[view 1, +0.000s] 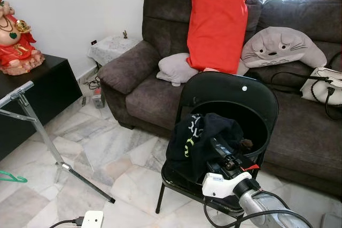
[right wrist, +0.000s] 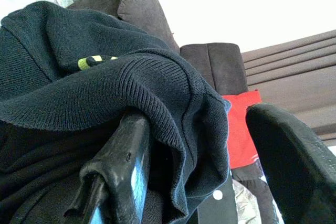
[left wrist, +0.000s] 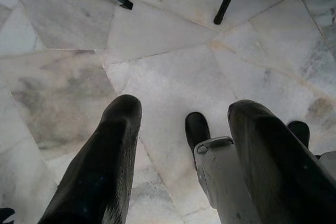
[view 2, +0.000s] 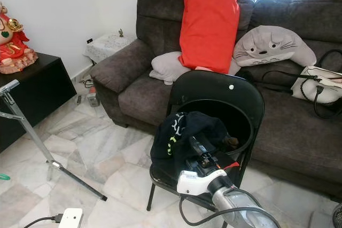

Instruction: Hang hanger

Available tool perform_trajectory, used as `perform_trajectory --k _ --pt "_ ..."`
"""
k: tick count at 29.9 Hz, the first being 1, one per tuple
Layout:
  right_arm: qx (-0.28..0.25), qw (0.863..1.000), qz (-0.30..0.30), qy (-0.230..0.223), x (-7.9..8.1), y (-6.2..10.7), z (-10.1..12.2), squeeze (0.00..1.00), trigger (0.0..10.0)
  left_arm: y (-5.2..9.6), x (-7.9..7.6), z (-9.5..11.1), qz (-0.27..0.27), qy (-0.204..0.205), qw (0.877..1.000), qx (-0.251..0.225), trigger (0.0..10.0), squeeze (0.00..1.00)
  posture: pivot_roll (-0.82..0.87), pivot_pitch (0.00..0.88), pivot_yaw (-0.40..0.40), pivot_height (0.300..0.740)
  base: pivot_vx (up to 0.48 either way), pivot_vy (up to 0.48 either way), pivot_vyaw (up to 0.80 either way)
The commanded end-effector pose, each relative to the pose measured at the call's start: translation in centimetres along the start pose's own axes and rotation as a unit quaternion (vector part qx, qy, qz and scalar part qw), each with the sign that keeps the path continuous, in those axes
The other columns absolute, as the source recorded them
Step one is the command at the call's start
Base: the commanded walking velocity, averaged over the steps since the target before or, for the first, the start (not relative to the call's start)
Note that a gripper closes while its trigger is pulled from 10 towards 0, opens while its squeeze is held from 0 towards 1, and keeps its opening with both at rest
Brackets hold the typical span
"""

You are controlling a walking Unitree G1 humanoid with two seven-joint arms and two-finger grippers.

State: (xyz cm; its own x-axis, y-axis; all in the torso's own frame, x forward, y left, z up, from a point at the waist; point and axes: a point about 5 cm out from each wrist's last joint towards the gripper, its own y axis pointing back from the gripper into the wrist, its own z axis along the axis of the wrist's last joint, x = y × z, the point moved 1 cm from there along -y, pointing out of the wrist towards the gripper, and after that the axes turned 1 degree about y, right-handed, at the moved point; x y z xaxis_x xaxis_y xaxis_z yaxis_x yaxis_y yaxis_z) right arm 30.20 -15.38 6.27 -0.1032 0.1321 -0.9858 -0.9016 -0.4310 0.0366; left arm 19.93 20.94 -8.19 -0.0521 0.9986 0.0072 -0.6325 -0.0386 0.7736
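A green hanger (view 1: 12, 177) hangs above the marble floor (view 1: 112, 148) at the far left edge, beside the metal rack leg (view 1: 45, 140). The right gripper (right wrist: 199, 145) is at the dark sweater (view 1: 206, 140) on the black folding chair (view 1: 235, 100), fingers apart, one under a knit fold. The left gripper (left wrist: 181, 145) hangs open over the floor.

Open marble floor (view 1: 123, 153) left of the black chair (view 1: 230, 102), metal stand (view 1: 37, 126) (angled legs) further left, sofa (view 1: 160, 89) behind

Lower right of the head view: a silver right arm (view 1: 267, 206) with a white wrist collar, looping black cable, black pincer (view 1: 227, 156).
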Motion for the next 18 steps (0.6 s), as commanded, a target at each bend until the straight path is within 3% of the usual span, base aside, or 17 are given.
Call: perform_trajectory --k 1,10,13,18 --pt "-0.008 1.000 0.003 -0.004 0.0 -0.2 0.3 0.00 10.0 0.1 0.4 -0.1 0.002 -0.004 1.000 0.004 10.0 0.00 -0.05 0.000 0.081 0.740 0.000 0.000 0.00" --pt "-0.012 1.000 0.009 -0.001 0.3 -0.2 0.3 0.00 10.0 0.1 0.4 -0.1 0.002 -0.004 1.000 0.004 10.0 0.00 -0.05 0.000 0.081 0.740 0.000 0.000 0.00" --pt "-0.006 0.999 0.005 0.036 -0.3 -2.8 -0.6 0.00 10.0 0.0 0.3 0.0 0.002 -0.005 1.000 0.004 10.0 0.00 -0.04 0.000 0.088 0.740 0.000 0.000 0.00" --pt "-0.007 0.999 0.007 0.041 -0.3 -2.8 -0.6 0.00 10.0 0.0 0.4 0.0 0.002 -0.004 1.000 0.003 10.0 0.00 -0.04 0.000 0.088 0.740 0.000 0.000 0.00"
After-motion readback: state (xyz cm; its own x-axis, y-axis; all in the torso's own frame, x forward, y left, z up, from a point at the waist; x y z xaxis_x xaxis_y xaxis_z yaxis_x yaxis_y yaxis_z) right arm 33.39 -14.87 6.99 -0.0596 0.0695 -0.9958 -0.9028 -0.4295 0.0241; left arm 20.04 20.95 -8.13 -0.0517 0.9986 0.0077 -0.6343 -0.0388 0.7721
